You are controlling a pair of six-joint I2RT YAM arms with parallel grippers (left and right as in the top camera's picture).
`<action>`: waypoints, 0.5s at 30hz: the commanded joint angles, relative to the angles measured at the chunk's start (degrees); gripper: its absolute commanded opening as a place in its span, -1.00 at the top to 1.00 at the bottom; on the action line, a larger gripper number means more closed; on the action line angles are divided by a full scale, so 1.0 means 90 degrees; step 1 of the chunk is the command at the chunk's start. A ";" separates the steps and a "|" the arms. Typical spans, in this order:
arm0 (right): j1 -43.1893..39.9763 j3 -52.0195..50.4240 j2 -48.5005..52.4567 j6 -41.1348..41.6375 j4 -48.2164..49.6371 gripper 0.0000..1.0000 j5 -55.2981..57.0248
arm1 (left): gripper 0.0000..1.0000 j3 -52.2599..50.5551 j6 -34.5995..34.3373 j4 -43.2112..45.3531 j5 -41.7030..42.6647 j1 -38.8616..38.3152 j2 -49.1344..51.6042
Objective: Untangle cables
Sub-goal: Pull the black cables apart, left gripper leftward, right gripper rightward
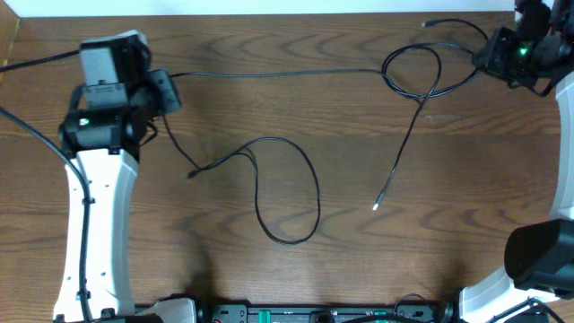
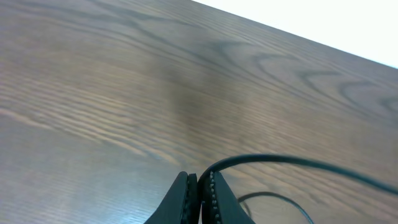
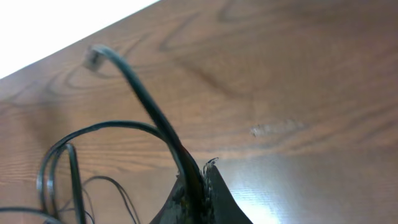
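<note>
Thin black cables lie spread over the brown wooden table. One strand runs from my left gripper across the far side to a loop near my right gripper. A second run drops from the left gripper into a big loop. From the far loop a tail ends in a small pale plug. The left gripper is shut on a black cable. The right gripper is shut on a black cable whose plug end sticks up.
My left arm's white link covers the table's left side, with its thick black wire beside it. The right arm's base sits at the lower right. An equipment rail lines the near edge.
</note>
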 commanded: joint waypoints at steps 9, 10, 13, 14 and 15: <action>-0.0413 0.0017 0.0452 -0.0095 -0.0311 0.98 0.0687 | 0.85 0.0095 0.0301 -0.0022 -0.0593 0.1246 -0.0078; -0.0413 0.0017 0.0459 -0.0092 -0.0311 0.98 0.0741 | 0.85 0.0095 0.0301 -0.0024 -0.0704 0.1287 -0.0078; -0.0415 0.0017 0.0464 -0.0070 -0.0311 0.98 0.0884 | 0.85 0.0095 0.0304 -0.0024 -0.0947 0.1409 -0.0078; -0.0413 0.0017 0.0466 -0.0070 -0.0308 0.98 0.0889 | 0.85 0.0095 0.0304 -0.0022 -0.0964 0.1440 -0.0078; -0.0408 0.0017 0.0469 -0.0073 -0.0313 0.98 0.0891 | 0.85 0.0095 0.0304 -0.0022 -0.0976 0.1479 -0.0075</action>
